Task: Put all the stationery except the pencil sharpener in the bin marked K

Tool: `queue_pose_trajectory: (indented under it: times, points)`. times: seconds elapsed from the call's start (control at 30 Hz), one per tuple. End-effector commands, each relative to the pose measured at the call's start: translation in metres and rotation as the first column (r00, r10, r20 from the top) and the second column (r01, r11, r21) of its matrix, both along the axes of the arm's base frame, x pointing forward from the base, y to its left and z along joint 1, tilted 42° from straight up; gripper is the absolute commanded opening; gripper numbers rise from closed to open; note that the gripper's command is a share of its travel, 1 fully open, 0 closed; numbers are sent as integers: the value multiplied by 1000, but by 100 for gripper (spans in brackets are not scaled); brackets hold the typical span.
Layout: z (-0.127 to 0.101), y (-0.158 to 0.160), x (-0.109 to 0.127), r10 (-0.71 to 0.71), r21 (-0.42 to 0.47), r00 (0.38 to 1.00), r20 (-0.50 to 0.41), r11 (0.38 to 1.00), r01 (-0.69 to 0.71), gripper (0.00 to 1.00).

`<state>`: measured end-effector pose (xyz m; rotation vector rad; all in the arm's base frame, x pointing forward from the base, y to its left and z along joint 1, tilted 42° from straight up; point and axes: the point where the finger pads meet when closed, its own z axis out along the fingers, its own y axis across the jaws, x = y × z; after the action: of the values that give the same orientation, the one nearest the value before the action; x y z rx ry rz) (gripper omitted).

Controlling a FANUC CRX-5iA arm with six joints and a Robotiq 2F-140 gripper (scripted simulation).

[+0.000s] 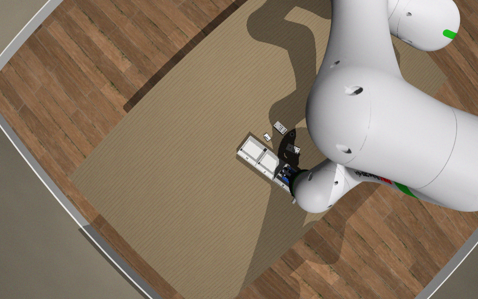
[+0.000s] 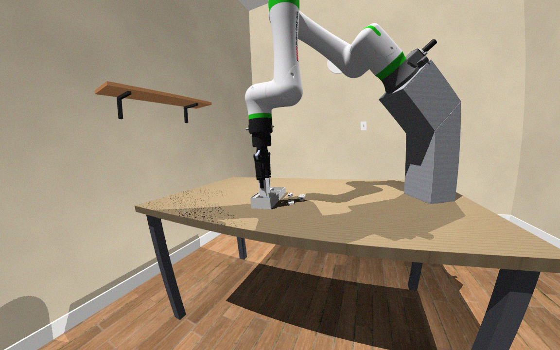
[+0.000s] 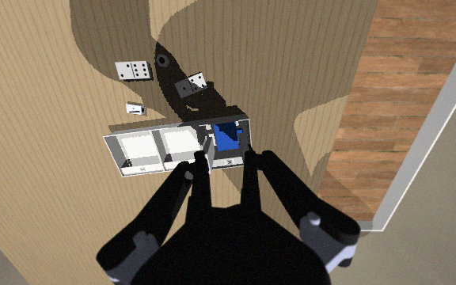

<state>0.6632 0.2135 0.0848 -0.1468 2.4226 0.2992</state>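
Three joined bins (image 3: pixel 154 134) sit on the table (image 3: pixel 34 158); behind them lie two dominoes (image 3: pixel 134 70), a small ring (image 3: pixel 161 60) and perhaps a sharpener (image 3: pixel 134 108).

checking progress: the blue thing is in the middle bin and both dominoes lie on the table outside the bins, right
Not quite. In the wrist view the blue thing lies in the end bin of the row, under the fingers, not the middle one. Both dominoes do lie outside the bins.

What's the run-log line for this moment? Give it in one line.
jaws: over bin K, parted, empty | blue item: in bin K | two dominoes: on table outside bins
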Motion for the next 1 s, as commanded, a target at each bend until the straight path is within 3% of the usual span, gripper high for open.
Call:
queue_pose_trajectory:
  times: [0.0,0.47,0.5,0.97]
  points:
    - [3,-1,-3,0,0,1000,-1,1000,0,28]
    - [15,-5,-12,0,0,1000,-1,1000,0,28]
    - [18,-6,-15,0,0,1000,-1,1000,0,100]
    - [53,-19,-45,0,0,1000,-1,1000,0,100]
